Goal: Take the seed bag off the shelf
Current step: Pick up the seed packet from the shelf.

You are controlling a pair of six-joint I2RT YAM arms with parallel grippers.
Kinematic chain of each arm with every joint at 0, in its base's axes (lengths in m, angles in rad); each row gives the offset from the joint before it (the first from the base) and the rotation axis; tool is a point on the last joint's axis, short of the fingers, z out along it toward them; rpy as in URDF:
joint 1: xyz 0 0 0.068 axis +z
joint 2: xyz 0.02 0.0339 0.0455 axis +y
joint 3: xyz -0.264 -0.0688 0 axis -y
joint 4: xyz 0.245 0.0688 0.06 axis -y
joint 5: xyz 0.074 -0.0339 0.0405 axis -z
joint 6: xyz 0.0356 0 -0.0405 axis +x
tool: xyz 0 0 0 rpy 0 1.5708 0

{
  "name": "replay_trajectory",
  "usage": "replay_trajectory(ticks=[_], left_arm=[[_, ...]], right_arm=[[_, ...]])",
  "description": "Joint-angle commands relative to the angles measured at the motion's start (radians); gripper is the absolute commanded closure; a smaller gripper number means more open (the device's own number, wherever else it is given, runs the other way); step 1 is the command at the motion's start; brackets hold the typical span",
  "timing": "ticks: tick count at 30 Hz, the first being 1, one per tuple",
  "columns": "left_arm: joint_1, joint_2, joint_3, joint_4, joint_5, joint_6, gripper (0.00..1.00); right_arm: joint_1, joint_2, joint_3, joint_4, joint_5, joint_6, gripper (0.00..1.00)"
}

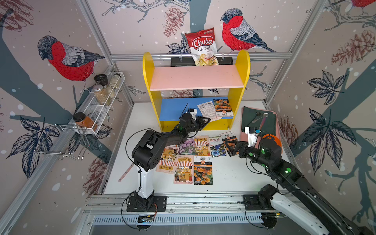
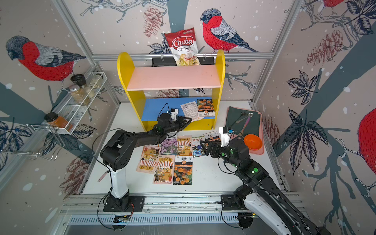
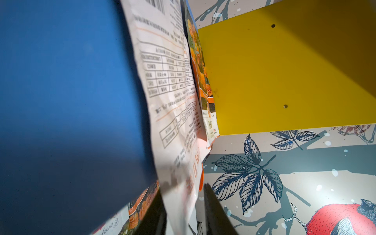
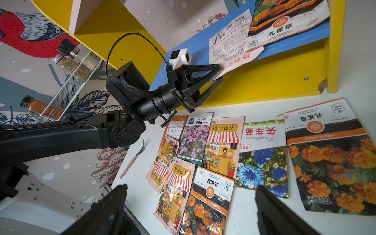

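Shelf [image 1: 243,67]: yellow side panels, pink upper board, blue lower board [image 1: 173,108] carrying two packets.
Seed bag [image 1: 206,109]: printed back upward, lying on the blue board, with its lower corner overhanging the front edge. A marigold packet [image 1: 223,105] overlaps the edge nearest the yellow panel.
Left gripper [image 4: 219,75]: jaws either side of the overhanging corner, with a thin gap beside one finger. It is closing but does not pinch yet.
Right gripper [image 1: 231,148]: jaws spread wide, holding nothing, above loose seed packets [image 1: 193,162] on the white table [image 1: 234,179].
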Motion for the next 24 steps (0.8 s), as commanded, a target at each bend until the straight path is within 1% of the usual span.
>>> replay_trajectory(ticks=[1, 8, 12, 24], left_arm=[[-0.003, 0.005, 0.011, 0.047, -0.008, -0.002, 0.73], [-0.002, 0.002, 0.014, 0.039, -0.016, 0.002, 0.93], [-0.003, 0.001, 0.015, 0.029, -0.012, 0.007, 0.99], [0.008, -0.053, -0.043, 0.005, -0.028, 0.027, 1.00]], right_arm=[[0.000, -0.003, 0.000, -0.013, 0.011, -0.002, 0.00], [0.000, -0.005, -0.001, -0.019, 0.007, -0.004, 0.00], [0.000, -0.008, -0.003, -0.020, 0.008, -0.004, 0.00], [-0.001, -0.011, -0.006, -0.022, 0.010, -0.004, 0.00]])
